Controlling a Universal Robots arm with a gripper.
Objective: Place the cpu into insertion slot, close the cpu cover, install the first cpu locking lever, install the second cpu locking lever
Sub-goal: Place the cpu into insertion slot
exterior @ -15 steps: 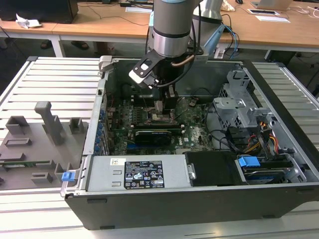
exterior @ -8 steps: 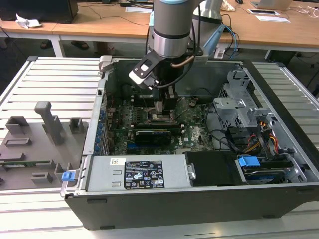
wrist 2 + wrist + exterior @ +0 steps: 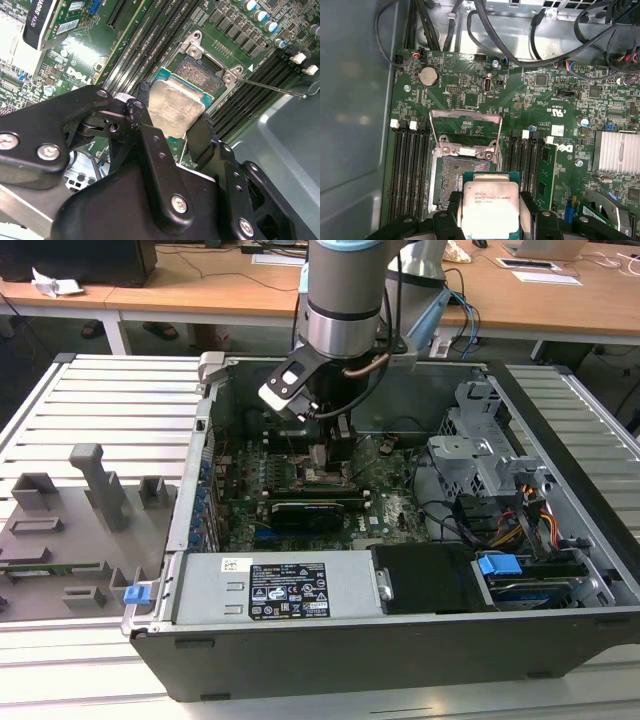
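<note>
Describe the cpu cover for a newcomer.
In the first wrist view, find the green motherboard. The insertion slot sits between long black memory slots. The cpu cover is the thin metal frame raised open along its edge, board visible through its window.

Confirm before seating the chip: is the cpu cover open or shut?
Open: the cpu cover stands tilted up off the insertion slot, whose dark centre lies exposed.

We're looking across a pale ribbed metal counter point(image 3: 100, 400), its slats running side to side. Behind it, light wooden desks point(image 3: 200, 290) line the back, white papers point(image 3: 546, 277) on one, dark floor point(image 3: 50, 335) beneath them
</note>
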